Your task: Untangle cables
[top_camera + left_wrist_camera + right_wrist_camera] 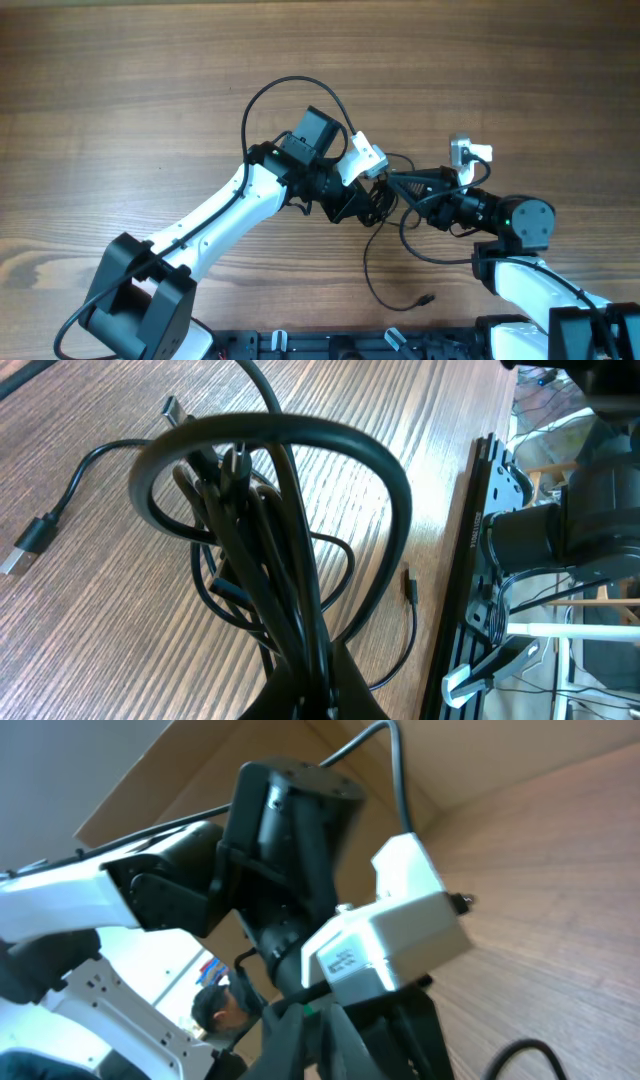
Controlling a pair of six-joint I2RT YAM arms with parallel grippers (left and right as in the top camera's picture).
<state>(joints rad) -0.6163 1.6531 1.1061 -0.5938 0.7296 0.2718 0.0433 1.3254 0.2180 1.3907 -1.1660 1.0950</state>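
Right of the table's (150, 80) middle, a bit toward the near edge, both arms meet nose to nose over the cables (385, 205). Left gripper (375, 198) is clamped tight on the bundle, and its wrist cam shows the black loops fanning out from its pinched fingers (355, 700). Right gripper (420, 207) is hovering well above the knot, but honestly I can't tell if its jaws are apart or together. One loose tail trails toward the near edge, its plug (426, 298) lying just short of the black rail (300, 345). Loads of bare wood toward the far edge and the left side.
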